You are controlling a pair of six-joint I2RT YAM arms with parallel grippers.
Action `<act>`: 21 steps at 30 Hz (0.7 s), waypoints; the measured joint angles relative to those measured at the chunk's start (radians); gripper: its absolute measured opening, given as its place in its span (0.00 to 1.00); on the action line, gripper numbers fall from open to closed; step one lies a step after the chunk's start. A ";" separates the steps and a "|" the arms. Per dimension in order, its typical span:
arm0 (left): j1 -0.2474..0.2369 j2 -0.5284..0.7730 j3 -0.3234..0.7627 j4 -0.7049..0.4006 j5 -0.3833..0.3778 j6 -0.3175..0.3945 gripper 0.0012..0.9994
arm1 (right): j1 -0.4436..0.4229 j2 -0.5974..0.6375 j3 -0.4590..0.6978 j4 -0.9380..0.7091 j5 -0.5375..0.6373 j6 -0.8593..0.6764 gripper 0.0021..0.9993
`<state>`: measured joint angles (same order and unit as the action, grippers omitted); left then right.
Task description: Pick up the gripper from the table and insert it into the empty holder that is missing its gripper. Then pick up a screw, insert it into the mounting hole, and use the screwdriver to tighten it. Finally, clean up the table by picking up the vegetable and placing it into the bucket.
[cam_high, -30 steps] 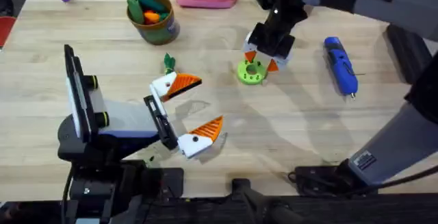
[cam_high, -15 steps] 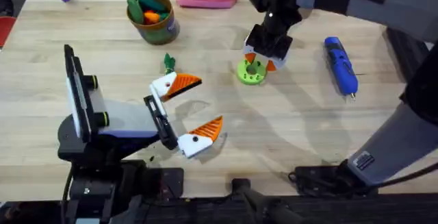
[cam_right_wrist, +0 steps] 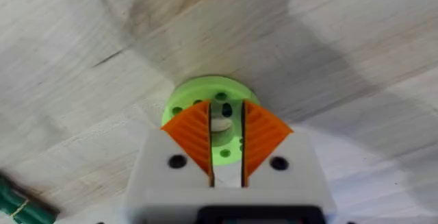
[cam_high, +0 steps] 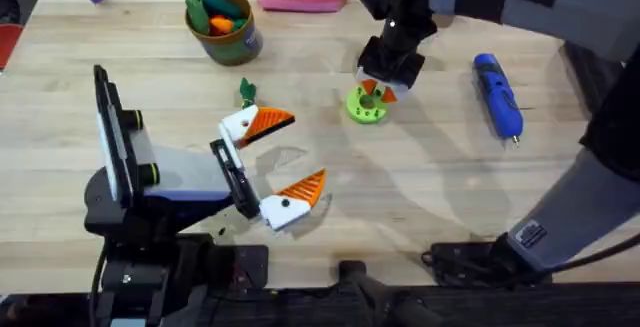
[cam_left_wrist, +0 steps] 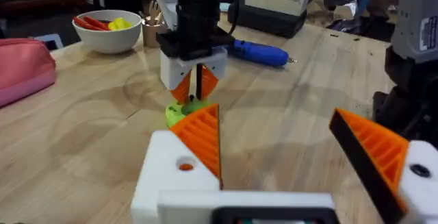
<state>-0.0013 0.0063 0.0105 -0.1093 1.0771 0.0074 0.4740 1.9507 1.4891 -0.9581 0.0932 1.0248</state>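
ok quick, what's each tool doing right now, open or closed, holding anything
Left tool: open, holding nothing.
Right tool: nearly closed over the green disc, fingers either side of a small black screw there; a firm grip cannot be told.

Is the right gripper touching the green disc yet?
Cannot tell. The right wrist view shows the right gripper nearly shut right over the green disc, but overlap hides any gap; the left wrist view shows its tips at the disc's top without settling it.
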 joint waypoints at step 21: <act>0.000 0.000 0.000 0.000 0.000 0.000 0.99 | 0.008 0.000 0.000 0.010 0.043 0.000 0.02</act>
<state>-0.0013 0.0063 0.0105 -0.1093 1.0771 0.0074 0.4816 1.9511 1.4891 -0.9485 0.1364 1.0253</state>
